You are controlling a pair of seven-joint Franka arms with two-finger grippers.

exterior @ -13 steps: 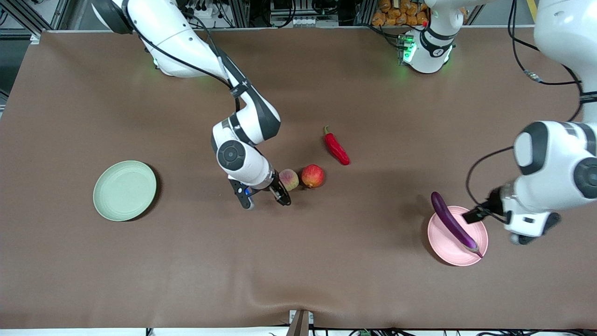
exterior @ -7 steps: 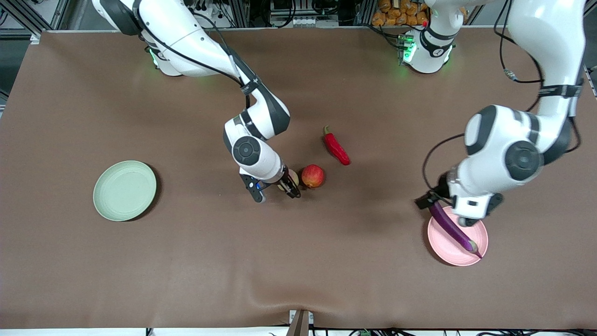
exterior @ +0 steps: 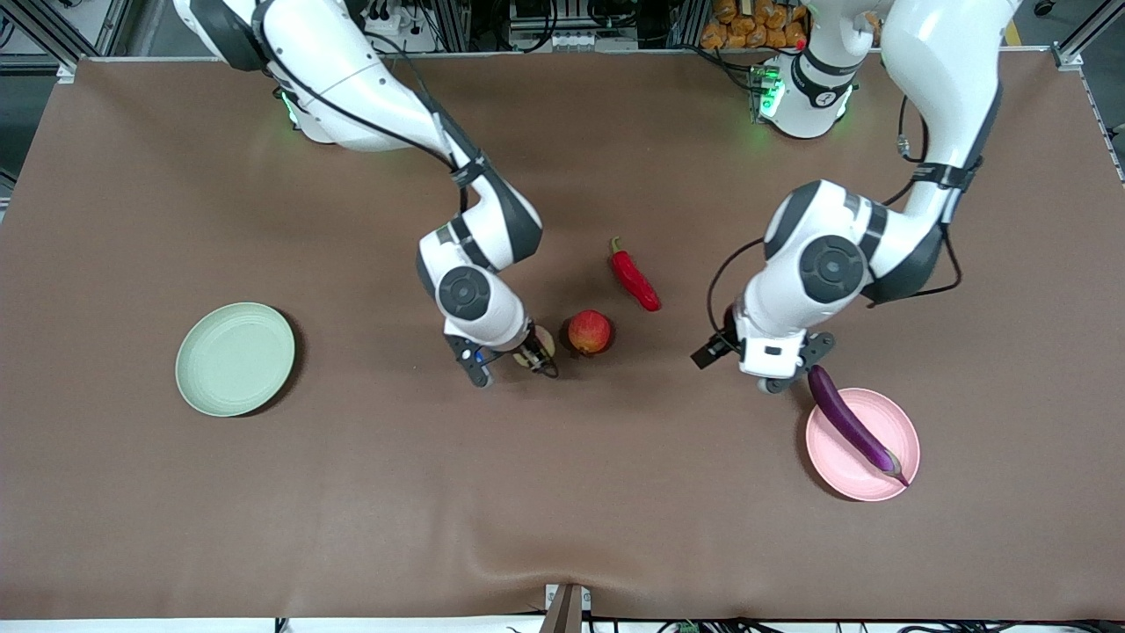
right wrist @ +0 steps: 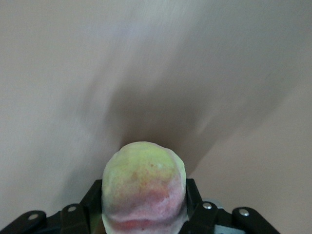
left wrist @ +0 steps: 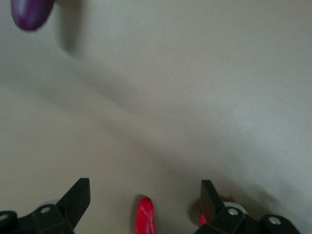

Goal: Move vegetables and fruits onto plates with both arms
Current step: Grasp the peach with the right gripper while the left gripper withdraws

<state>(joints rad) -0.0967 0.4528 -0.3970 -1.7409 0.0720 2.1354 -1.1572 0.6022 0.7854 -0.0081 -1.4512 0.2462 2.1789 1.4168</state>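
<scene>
The right hand (exterior: 514,362) is now clamped on the peach (right wrist: 144,187), its black fingers (right wrist: 195,204) pressed against both sides of the fruit; a second ago it stood open just beside the peach, so the grasp has just been made. The peach appears barely off the surface (exterior: 562,492), if at all, just beside the pomegranate-like fruit (exterior: 589,331), which has not moved. What remains for this arm is, I judge, the lift and the carry to the green plate (exterior: 235,358), which sits well apart toward the right arm's end of the surface.

The left hand (left wrist: 145,194) is spread wide and carries nothing. It has swung away from the pink plate (exterior: 886,431), where the eggplant (exterior: 850,423) now lies with its rounded end overhanging the rim. This hand now hangs over bare surface between that plate and the chili pepper (exterior: 635,278), whose red tip shows between its fingers in the left wrist view. The pepper looks to be its next target.
</scene>
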